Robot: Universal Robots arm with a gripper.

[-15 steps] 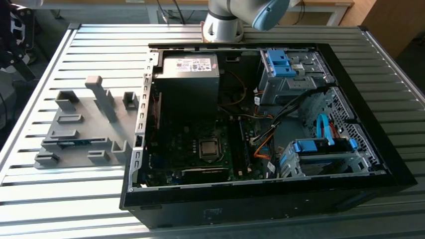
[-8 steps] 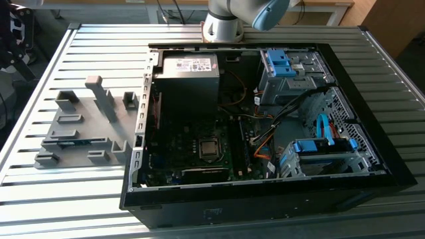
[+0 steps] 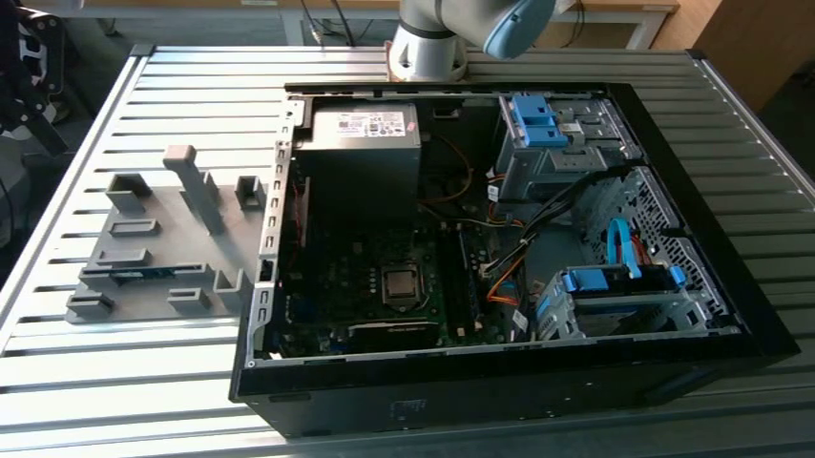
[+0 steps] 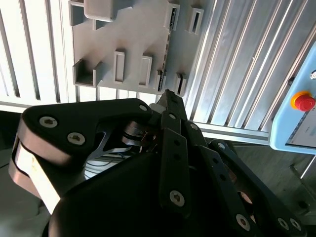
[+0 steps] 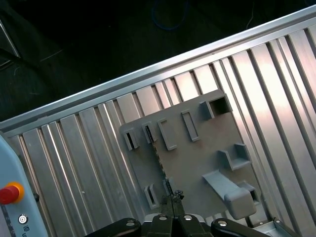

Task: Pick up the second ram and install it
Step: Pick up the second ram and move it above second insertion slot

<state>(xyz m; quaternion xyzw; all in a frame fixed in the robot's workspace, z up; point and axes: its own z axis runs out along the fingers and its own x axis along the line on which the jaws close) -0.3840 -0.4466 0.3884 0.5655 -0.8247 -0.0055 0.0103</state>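
The second ram [image 3: 143,274] is a thin blue-green stick standing on edge in the grey slotted holder block [image 3: 191,258], on the exterior view's left beside the open computer case [image 3: 421,396]. In both wrist views the ram [image 5: 160,165] [image 4: 167,44] appears as a narrow dotted strip across the holder [image 5: 197,153] [image 4: 128,34]. My gripper [image 5: 174,196] [image 4: 168,95] hangs well above the holder, its black fingers drawn together with nothing between them. The tips line up over one end of the ram.
The case's motherboard [image 3: 382,286], grey power supply [image 3: 363,129] and blue drive cages [image 3: 541,119] lie open from above. The arm's base [image 3: 427,52] stands at the table's far edge. A red emergency button [image 4: 302,101] [image 5: 10,192] sits at the edge of the slatted table.
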